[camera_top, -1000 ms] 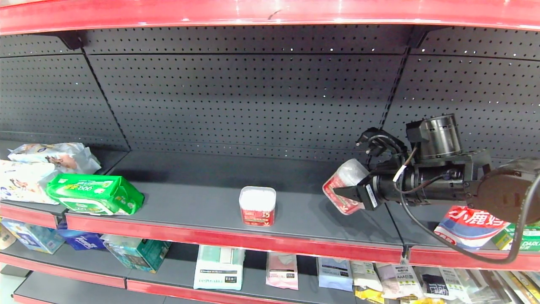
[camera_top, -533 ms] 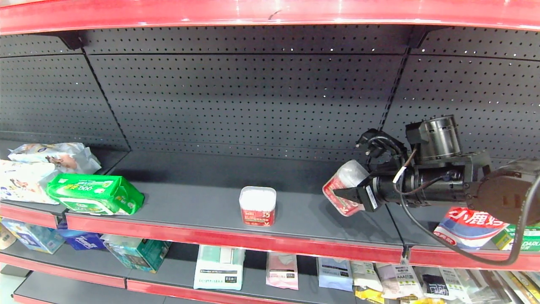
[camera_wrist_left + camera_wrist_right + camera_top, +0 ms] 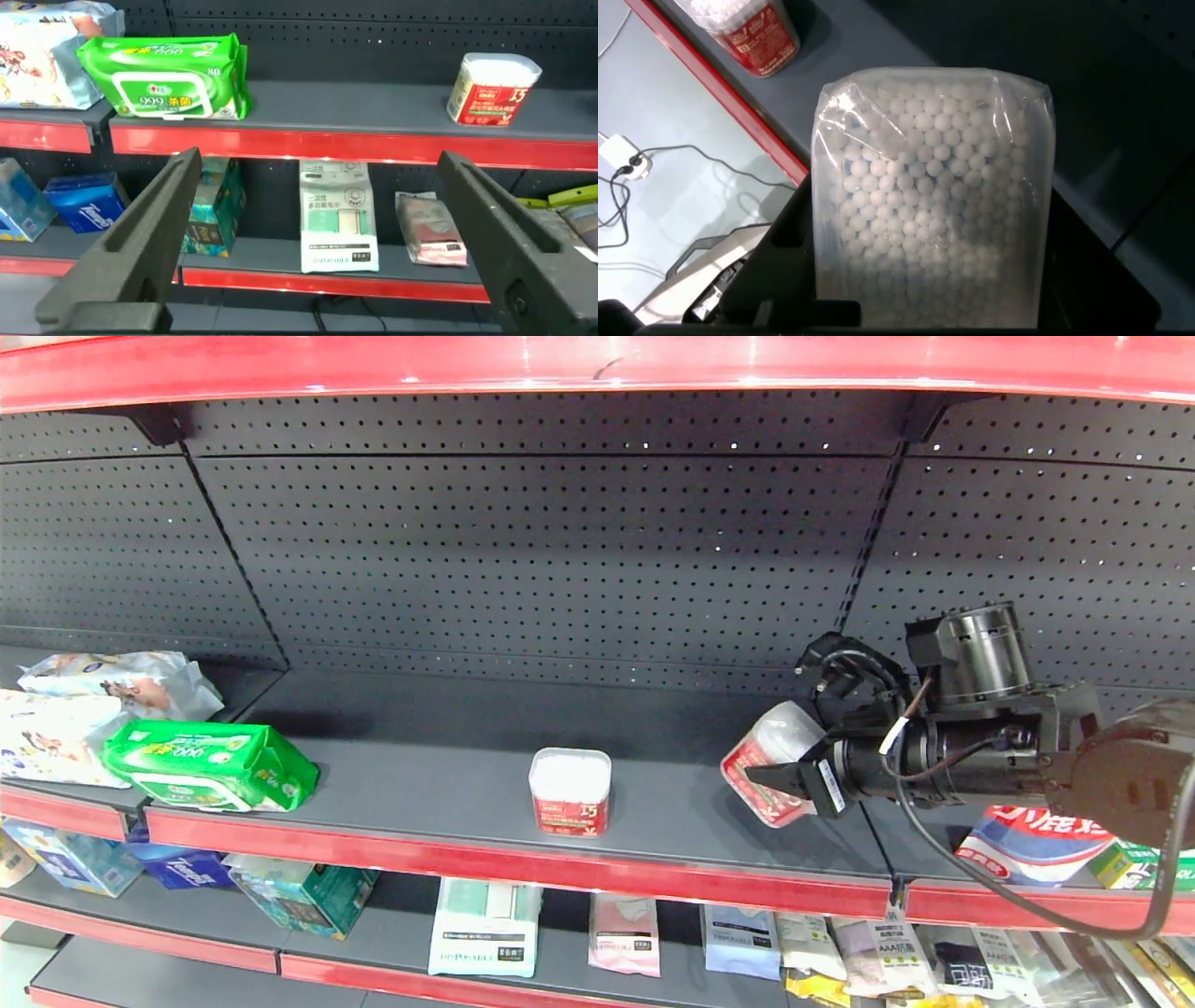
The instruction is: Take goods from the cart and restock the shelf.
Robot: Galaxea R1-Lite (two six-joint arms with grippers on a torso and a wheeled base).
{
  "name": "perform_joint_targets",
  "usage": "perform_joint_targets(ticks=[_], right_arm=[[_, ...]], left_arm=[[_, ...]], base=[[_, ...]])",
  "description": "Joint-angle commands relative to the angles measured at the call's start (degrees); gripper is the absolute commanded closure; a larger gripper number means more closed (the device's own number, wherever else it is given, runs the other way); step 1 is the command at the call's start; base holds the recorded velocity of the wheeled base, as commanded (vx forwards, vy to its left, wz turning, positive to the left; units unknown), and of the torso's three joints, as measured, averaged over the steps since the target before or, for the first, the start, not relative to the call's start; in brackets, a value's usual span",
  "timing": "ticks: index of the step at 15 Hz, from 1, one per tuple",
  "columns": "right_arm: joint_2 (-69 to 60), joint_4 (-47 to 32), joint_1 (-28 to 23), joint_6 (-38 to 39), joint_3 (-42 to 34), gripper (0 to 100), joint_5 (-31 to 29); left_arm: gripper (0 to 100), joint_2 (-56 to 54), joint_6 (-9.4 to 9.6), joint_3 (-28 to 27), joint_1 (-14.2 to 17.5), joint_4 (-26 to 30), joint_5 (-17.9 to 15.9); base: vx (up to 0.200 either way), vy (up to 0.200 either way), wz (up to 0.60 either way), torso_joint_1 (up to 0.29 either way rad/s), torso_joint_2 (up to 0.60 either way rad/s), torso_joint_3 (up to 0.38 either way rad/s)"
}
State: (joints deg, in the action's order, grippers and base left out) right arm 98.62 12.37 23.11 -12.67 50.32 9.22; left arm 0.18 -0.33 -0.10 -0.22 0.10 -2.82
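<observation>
My right gripper [image 3: 780,777] is shut on a clear tub of cotton swabs [image 3: 780,732] with a red label, held tilted just above the right part of the grey shelf [image 3: 420,775]. In the right wrist view the held tub [image 3: 929,187] sits between the dark fingers [image 3: 789,261]. A second, matching tub [image 3: 569,791] stands upright mid-shelf near the front edge, left of the held one; it also shows in the wrist views [image 3: 738,28] [image 3: 492,89]. My left gripper [image 3: 318,243] is open and holds nothing, hanging in front of the lower shelves.
A green wipes pack [image 3: 210,765] [image 3: 168,75] and white tissue packs [image 3: 56,733] lie at the shelf's left end. A red-and-blue bag [image 3: 1032,835] lies behind my right arm. Lower shelves hold several packets [image 3: 485,926]. Bare shelf lies between the two tubs.
My right gripper, with the tub in it, has shifted slightly to the right and down toward the shelf. The standing tub and other goods have not moved.
</observation>
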Motion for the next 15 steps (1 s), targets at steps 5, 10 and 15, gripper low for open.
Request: perform_joint_targets(ticks=[5, 10, 15], right_arm=[[1.75, 0.02, -0.09, -0.34, 1.62, 100, 0.19], [6.76, 1.07, 0.0, -0.43, 4.17, 100, 0.63], [14.05, 3.01, 1.41, -2.1, 11.29, 100, 1.77]], left_arm=[[0, -0.09, -0.02, 0.01, -0.04, -0.01, 0.0], [0, -0.09, -0.02, 0.01, -0.04, -0.01, 0.0], [0, -0.09, -0.02, 0.01, -0.04, -0.01, 0.0]], base=[[0.0, 0.0, 0.0, 0.0, 0.0, 0.0], [0.0, 0.0, 0.0, 0.0, 0.0, 0.0], [0.0, 0.0, 0.0, 0.0, 0.0, 0.0]])
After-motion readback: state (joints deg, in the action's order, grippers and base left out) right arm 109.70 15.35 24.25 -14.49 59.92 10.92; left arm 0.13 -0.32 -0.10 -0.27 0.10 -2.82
